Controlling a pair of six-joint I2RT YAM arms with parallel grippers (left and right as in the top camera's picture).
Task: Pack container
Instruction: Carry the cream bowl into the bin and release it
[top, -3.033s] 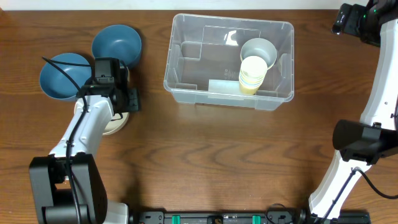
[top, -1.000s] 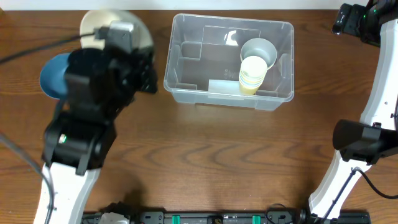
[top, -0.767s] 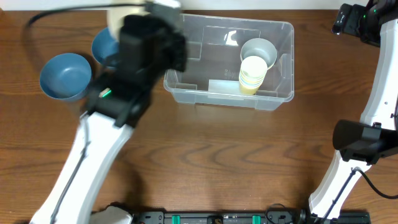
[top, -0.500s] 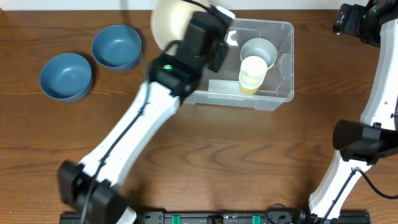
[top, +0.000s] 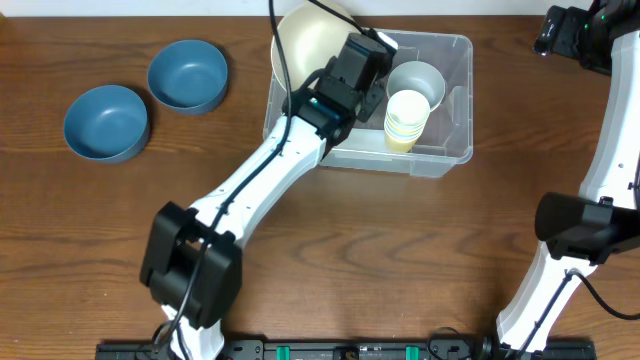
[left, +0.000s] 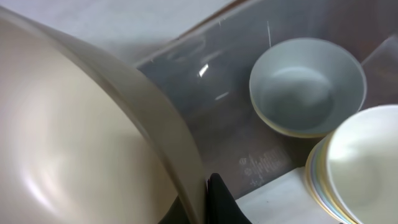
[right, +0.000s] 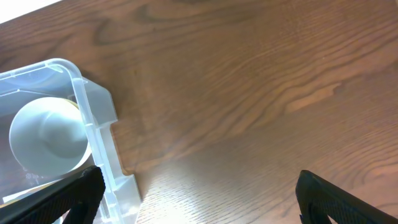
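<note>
At the far left of the worktop sit two blue bowls, empty and upright: one nearer the edge, the other just beside it and farther back.

Next comes a cream bowl, tilted and held up over the left end of the container. The left end effector is pressed together on the bowl's rim, pinching it. From overhead the bowl hides the container's far-left corner, and the left arm crosses its front-left wall. Whether the bowl touches the container cannot be told. In the left wrist view the bowl fills the left half and runs off the edge, and two dark fingertips show at the bottom.

The container, clear plastic, stands at the back of the worktop, a little right of centre. Its left part shows only moulded ribs. Its right part holds a pale grey bowl towards the far wall and, touching it on the near side, a stack of pale yellow cups. How many cups are stacked is hard to make out.

Farthest right, the right end effector hangs with its fingers spread wide and nothing between them, above bare worktop beyond the container's right end. Its camera catches only the container's corner, with the grey bowl in view.
</note>
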